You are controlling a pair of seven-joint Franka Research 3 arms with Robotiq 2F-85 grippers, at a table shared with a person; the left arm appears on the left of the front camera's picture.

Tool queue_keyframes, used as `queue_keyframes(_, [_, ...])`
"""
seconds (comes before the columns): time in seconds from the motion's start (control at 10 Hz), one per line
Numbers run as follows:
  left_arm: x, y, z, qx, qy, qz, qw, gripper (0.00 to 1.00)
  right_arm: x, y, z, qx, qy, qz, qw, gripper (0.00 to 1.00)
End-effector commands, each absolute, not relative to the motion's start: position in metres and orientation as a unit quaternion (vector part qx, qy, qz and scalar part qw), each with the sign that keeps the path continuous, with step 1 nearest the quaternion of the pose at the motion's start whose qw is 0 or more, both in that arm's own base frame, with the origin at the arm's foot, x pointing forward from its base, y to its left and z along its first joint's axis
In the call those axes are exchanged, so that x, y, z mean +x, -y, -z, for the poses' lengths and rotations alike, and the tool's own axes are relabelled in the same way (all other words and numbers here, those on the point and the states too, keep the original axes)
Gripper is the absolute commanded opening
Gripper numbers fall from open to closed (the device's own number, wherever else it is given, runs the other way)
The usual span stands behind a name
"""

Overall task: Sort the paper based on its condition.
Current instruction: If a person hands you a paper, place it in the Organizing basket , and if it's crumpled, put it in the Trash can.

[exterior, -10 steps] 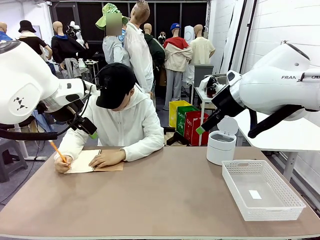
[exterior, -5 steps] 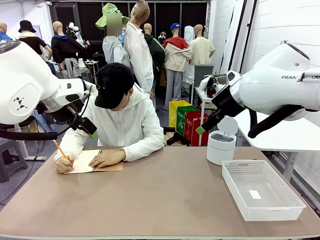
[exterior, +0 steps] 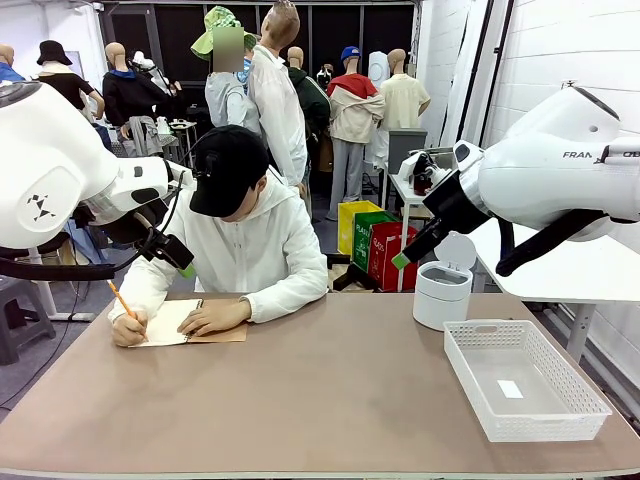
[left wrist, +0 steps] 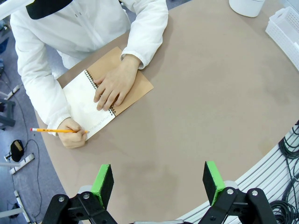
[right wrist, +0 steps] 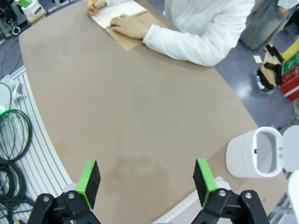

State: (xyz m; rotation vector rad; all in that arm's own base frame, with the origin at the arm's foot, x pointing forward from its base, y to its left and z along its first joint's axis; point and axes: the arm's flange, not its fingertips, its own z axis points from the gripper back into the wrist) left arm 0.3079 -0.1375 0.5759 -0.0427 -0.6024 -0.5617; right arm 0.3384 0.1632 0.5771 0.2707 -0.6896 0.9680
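My left gripper (left wrist: 158, 179) and right gripper (right wrist: 146, 181) hung wide open, holding nothing, above the table (exterior: 330, 390). Across it, a person (exterior: 250, 240) wrote in a notebook (left wrist: 81, 100) with a pencil (left wrist: 51, 130).

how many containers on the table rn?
2. A small white bin, lid flipped open, at the table's far right edge; a white mesh basket nearer the robot, right side. The whole tabletop shows, so none seems hidden.
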Motion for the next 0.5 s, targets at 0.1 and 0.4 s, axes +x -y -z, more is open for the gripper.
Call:
queue_keyframes(0.1, [0.308, 0.1372, -0.5756, -0.02, 0.292, 0.273, 0.916, 1.0, 0.3382, -0.1629, -0.5769, 0.127, 0.321, -0.457, 0.82, 1.0])
queue_keyframes(0.4, [0.308, 0.1372, -0.5756, -0.02, 0.292, 0.273, 0.916, 1.0, 0.3382, -0.1629, -0.5769, 0.127, 0.321, -0.457, 0.82, 1.0])
